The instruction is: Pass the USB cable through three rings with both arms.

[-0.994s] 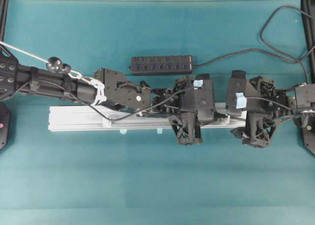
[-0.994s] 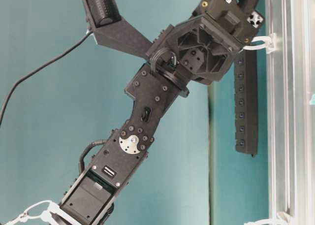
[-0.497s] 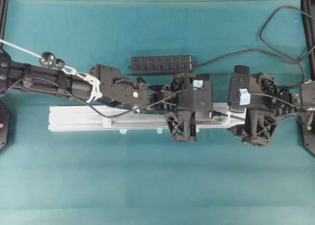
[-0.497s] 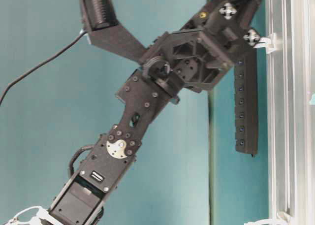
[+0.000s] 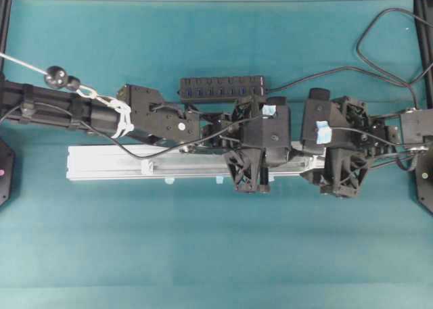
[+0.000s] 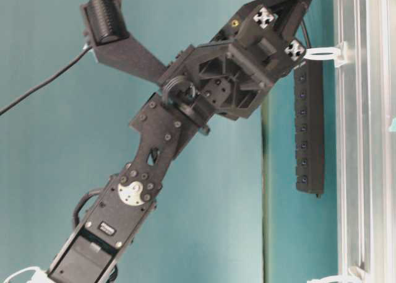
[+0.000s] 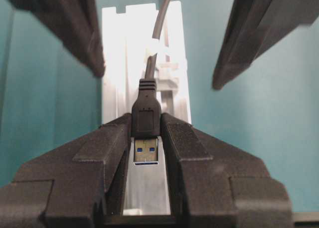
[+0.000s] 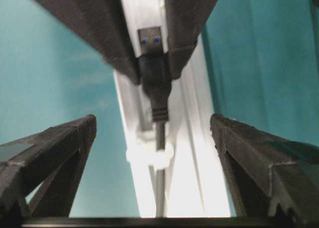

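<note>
Evidently mid-handover, somewhere along the threading. Clenched on the plug of the USB cable (image 7: 149,68) with the left gripper (image 7: 146,119): black plug body pinched between both fingers, silver tip (image 7: 146,150) poking back toward 6 o'clock in the left wrist view, cord running off toward 12 o'clock over the silver rail (image 5: 101,163). Spread wide with the right gripper (image 8: 153,120), grasping nothing: one finger at 8 o'clock and the other at 4 o'clock in its own wrist view, flanking the cord but well apart from it.

From the right wrist view, plug at 12 o'clock, and just beyond its strain relief, at 6 o'clock of it, a whitish ring (image 8: 149,157) standing on the rail with the cord passing through. So at least one ring threaded; impossible to tell from these views how many of the three are done. Black hub (image 5: 222,88) lying at 12 o'clock of the rail, apart from the work.

Next, probably: bring the right fingers in around the plug or the cord close behind it, squeeze, and only then loosen the left. Calls for a centred approach, keeping the plug level with the rail and avoiding any sideways tug on the small ring.
</note>
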